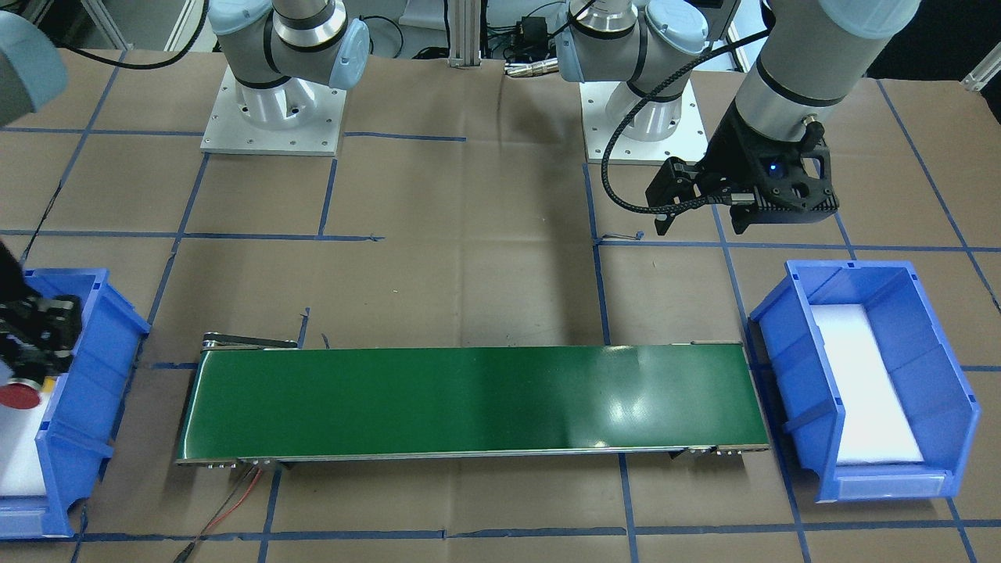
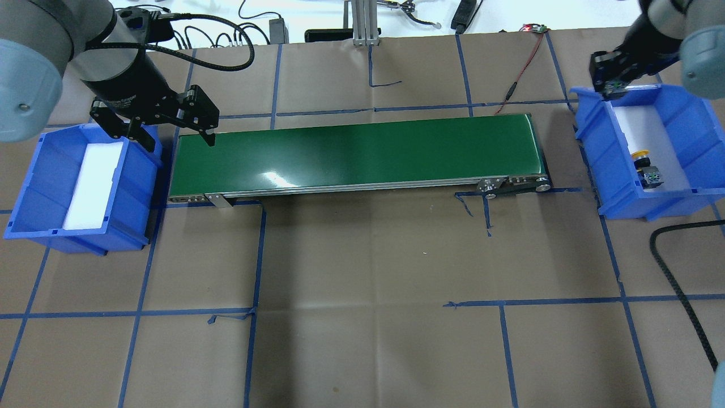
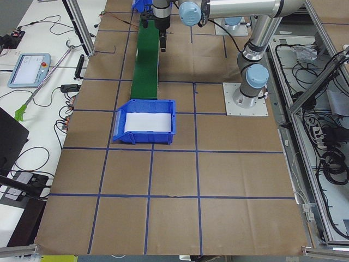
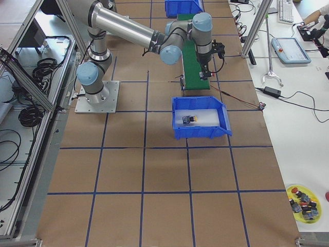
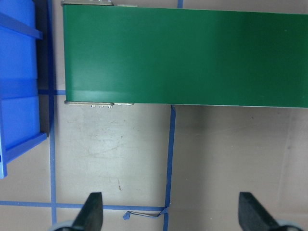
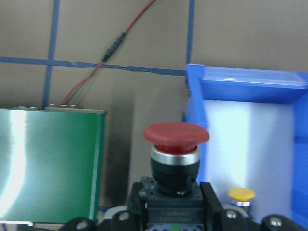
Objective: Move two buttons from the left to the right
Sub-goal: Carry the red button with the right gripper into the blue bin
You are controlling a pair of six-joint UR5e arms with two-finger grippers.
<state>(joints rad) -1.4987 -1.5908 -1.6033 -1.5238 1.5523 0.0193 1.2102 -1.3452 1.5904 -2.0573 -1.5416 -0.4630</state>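
Observation:
My right gripper [image 6: 173,214] is shut on the black body of the red button [image 6: 175,135] and holds it on its side at the far end of the right blue bin [image 6: 250,83]. In the front-facing view the red button [image 1: 18,395] hangs below that gripper [image 1: 33,348]. The yellow button [image 2: 642,153] lies in the right bin [image 2: 640,211] on its white liner; it also shows in the right wrist view [image 6: 240,194]. My left gripper [image 2: 170,133] is open and empty above the left end of the green conveyor belt [image 2: 357,154]; its fingers [image 5: 93,211] stand wide apart.
The left blue bin [image 2: 34,187] holds only a white liner. The belt runs between the two bins. A red-black cable [image 2: 518,76] lies beyond the belt's right end. A black hose [image 2: 679,289] crosses the table at the front right.

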